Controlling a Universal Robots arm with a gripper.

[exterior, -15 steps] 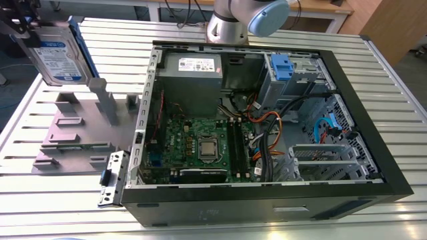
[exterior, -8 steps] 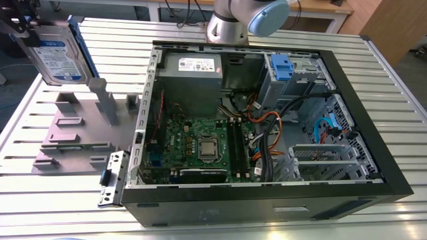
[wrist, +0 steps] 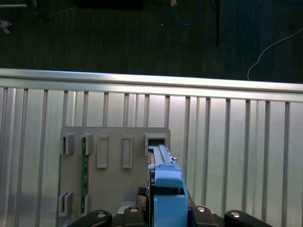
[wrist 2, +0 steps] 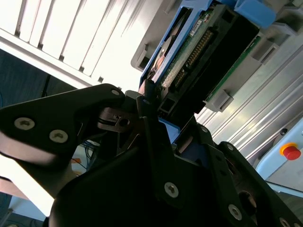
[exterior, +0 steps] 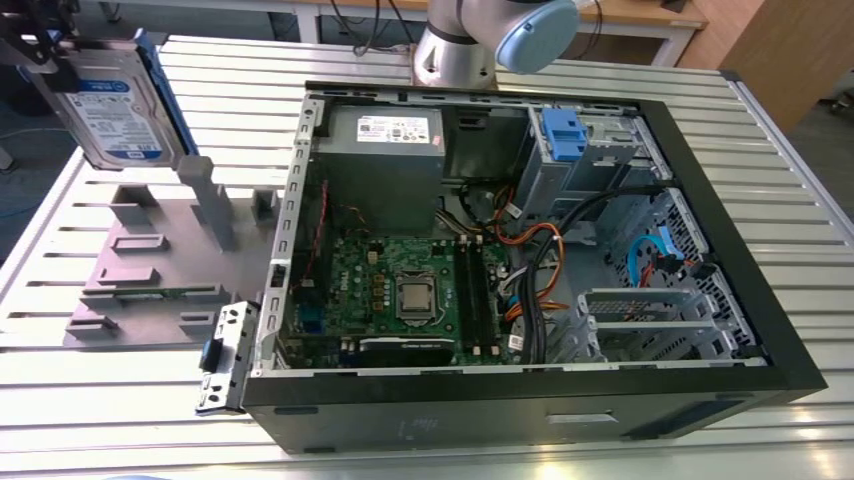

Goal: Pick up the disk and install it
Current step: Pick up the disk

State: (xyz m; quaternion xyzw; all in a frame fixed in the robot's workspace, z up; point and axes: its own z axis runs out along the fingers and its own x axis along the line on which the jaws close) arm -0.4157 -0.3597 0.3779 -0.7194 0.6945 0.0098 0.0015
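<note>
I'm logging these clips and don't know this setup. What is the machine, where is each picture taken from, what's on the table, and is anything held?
It is one robot arm with a gripper. The exterior view looks on from off the arm; both wrist views ride near its wrist. On the slatted metal table sit an open computer case and, at the exterior view's left, a grey slotted holder. The gripper is shut on the disk, a silver drive in a blue frame, held up over the holder.
</note>
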